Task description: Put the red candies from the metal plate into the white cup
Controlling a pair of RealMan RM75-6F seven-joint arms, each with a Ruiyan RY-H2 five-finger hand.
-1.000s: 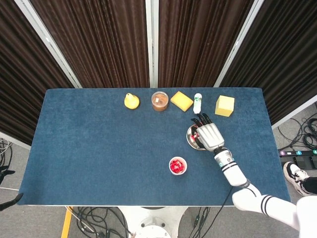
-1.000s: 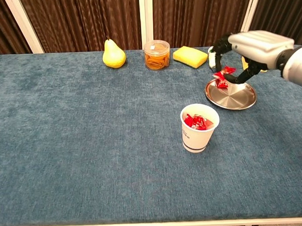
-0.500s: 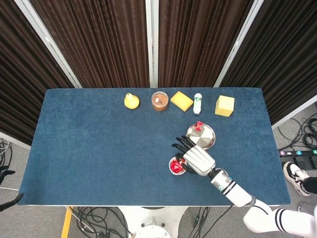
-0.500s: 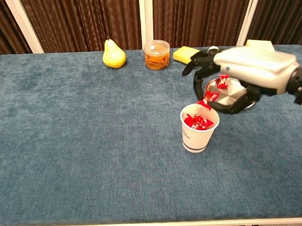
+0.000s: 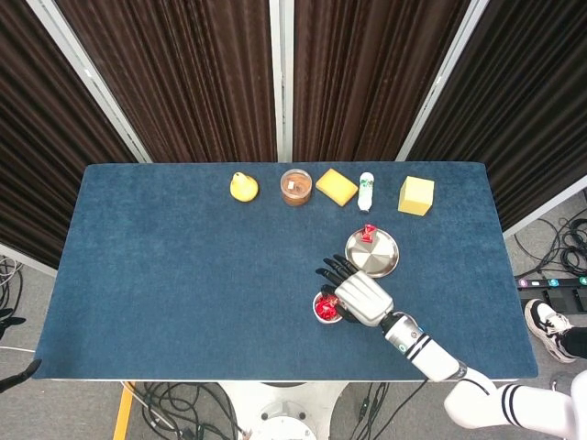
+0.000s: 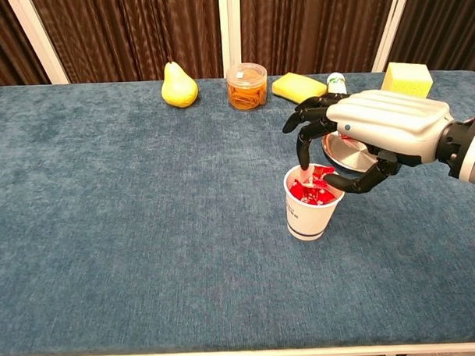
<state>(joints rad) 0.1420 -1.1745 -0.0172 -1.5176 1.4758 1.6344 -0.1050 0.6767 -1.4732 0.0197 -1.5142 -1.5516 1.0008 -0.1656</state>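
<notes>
Head view — right hand [image 5: 359, 298]: over the white cup [image 5: 326, 307], so whatever it lets go lands inside.
Metal plate [image 5: 380, 258]: just beyond the hand, one red candy [image 5: 369, 232] on its far rim — awaiting pickup.
Chest view — fingers [image 6: 308, 133]: spread and curled down above the cup's mouth, holding nothing I can make out.
Cup: already carries red candies.
Left hand: just its fingers in sight, at the head view's left edge.

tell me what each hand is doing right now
Left hand: idle at the table's left edge.
Right hand: over the white cup, fingers spread, holding nothing.
</notes>
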